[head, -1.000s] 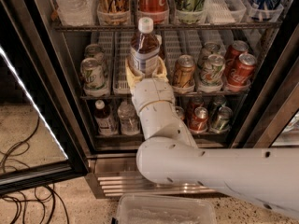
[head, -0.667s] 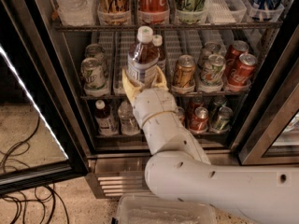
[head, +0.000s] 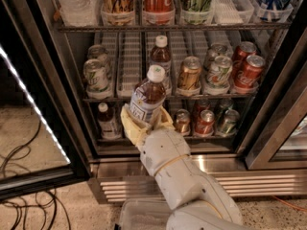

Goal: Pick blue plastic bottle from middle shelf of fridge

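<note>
The tool (head: 145, 120) sits low in front of the open fridge (head: 206, 163), its two yellowish fingers (head: 127, 122) closed around the lower body of the blue plastic bottle (head: 145, 96), one finger on each side. The bottle rises out of the top of the tool, tilted, with its white cap leaning up and to the right; its dark drink and pale label show above the fingers, and its base is hidden inside the grip. It overlaps the front edge of the middle shelf (head: 129, 63), which lies above and behind the tool. On that shelf, straight behind the held bottle, stands a smaller white-capped bottle (head: 160, 56); green cans (head: 96, 74) stand up and to the left of the tool, a gold can (head: 189, 73) up and to the right, and red cans (head: 249, 71) farther right. On the rack level with the tool, a small bottle (head: 106, 121) stands just to its left and more cans (head: 204, 121) to its right. The white arm (head: 187, 181) runs down and to the right from the tool. The black-framed door (head: 36, 174) stands open far to the left.
</note>
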Robot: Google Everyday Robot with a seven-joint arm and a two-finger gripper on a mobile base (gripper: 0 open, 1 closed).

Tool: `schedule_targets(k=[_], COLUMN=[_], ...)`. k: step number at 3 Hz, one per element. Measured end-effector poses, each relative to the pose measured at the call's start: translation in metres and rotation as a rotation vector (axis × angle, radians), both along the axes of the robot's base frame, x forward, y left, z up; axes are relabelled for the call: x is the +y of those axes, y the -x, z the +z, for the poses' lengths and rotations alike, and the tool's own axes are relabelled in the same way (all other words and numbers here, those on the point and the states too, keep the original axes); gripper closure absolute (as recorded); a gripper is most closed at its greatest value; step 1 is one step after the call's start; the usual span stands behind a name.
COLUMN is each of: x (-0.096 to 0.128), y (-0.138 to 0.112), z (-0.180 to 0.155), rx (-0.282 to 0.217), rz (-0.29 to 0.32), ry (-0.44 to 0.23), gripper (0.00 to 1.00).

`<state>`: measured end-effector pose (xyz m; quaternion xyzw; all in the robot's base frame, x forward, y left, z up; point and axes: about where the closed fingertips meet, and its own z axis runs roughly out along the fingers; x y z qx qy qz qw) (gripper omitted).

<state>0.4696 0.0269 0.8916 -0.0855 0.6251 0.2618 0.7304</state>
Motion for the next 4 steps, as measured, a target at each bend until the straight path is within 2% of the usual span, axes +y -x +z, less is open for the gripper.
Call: schedule_targets(k=[2,3,4], x=[0.000,-0.033,-0.035], y=[0.000,0.009,0.013], z=[-0.002,0.000,0.003], rx=[0.000,-0.024,-0.048], rz=[0.000,-0.008,0.021], ry=[0.000,0.017,0.039], gripper=[1.00,1.00,1.00])
